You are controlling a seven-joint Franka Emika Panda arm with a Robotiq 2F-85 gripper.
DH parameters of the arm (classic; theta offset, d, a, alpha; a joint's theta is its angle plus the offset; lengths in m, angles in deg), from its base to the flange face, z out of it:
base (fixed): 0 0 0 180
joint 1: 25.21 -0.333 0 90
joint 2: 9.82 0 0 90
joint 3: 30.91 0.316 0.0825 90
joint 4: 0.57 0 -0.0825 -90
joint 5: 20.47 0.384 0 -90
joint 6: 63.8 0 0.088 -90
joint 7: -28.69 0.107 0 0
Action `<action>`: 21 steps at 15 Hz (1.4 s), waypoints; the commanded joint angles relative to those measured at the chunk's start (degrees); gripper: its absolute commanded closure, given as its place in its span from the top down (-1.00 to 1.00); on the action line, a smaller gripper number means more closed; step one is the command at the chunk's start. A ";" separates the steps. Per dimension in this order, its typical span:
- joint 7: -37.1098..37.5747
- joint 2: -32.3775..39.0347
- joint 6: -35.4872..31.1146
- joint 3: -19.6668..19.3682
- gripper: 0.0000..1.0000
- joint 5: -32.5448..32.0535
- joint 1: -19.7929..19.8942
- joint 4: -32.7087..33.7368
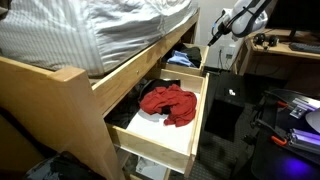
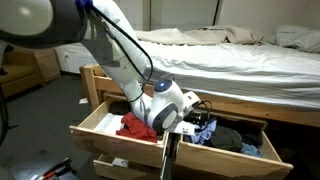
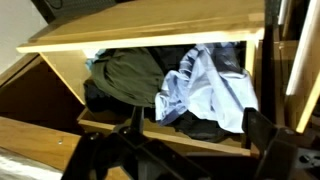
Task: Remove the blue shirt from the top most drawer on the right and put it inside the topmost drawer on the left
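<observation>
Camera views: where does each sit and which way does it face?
Exterior view: beside the bed, looking along its open drawers; arm far off.
Exterior view: facing the bed front and drawers; arm in foreground.
Wrist view: behind the open gripper, looking at the blue shirt.
Both exterior views share the red garment.

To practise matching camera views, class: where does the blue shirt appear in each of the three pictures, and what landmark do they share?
In an exterior view: blue shirt, upper centre, in the drawer beyond the red garment.
In an exterior view: lower centre, right of the red garment.
Wrist view: right of centre, beside an olive garment.
Shared landmark: the open wooden drawer holding it.
</observation>
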 commanded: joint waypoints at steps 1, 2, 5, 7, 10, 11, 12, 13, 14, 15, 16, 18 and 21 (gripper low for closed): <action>9.36 6.52 -0.24 15.57 1.00 -11.13 11.98 5.33; 11.95 8.20 0.31 20.09 1.00 -14.95 15.57 6.21; 11.33 6.84 0.12 18.27 1.00 -12.95 13.09 4.68; 11.33 7.68 0.12 18.98 1.00 -13.33 14.12 5.49; 13.46 7.57 -0.10 17.85 1.00 -10.70 13.17 6.92; 13.86 8.93 3.76 20.67 1.00 -10.99 15.65 9.43; 13.64 9.55 8.87 23.06 1.00 -11.48 17.78 11.97; 12.74 9.79 14.50 24.62 1.00 -11.30 18.92 14.27; 10.05 10.54 18.72 27.45 1.00 -10.18 21.05 15.26; 4.45 11.99 23.87 33.36 1.00 -7.29 25.44 16.44; 2.13 12.11 28.93 33.45 1.00 -4.89 24.99 18.66; -5.90 12.05 37.84 30.44 1.00 4.26 21.13 23.94; -8.25 9.42 35.92 25.24 1.00 10.39 16.82 22.38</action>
